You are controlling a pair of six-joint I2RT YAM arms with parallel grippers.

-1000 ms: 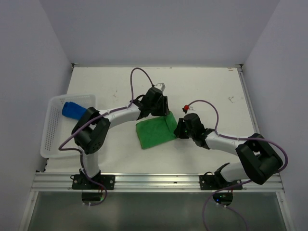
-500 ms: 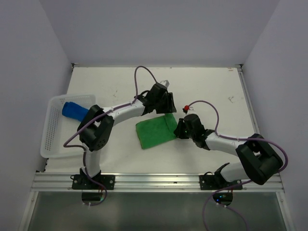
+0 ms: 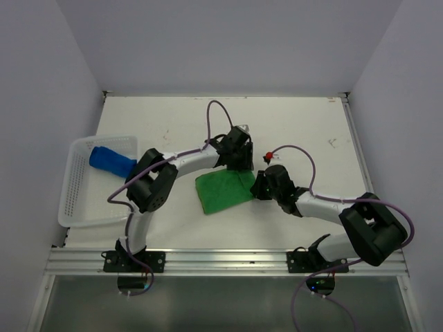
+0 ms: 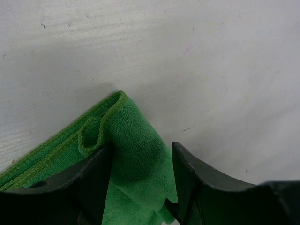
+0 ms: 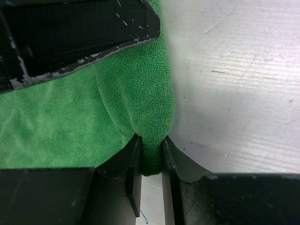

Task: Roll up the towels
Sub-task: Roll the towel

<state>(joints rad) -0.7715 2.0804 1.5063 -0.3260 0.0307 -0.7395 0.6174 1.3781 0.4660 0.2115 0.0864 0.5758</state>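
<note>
On the white table [image 3: 311,124] the green towel [image 3: 220,194] lies folded, stretching left from both grippers. The right gripper [image 5: 149,161] pinches its right edge tight. The left gripper [image 4: 140,180] straddles the far-right corner, jaws apart, clamping nothing. The blue towel [image 3: 111,161] sits in the basket [image 3: 75,200].

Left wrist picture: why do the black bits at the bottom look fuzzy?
Left wrist: the fingers of the left hand sit very close to the lens, so they look blurry and dark, while the towel corner looks sharp. Right wrist: the right hand shows the same dark, soft-edged fingers against crisp towel fibres.
</note>
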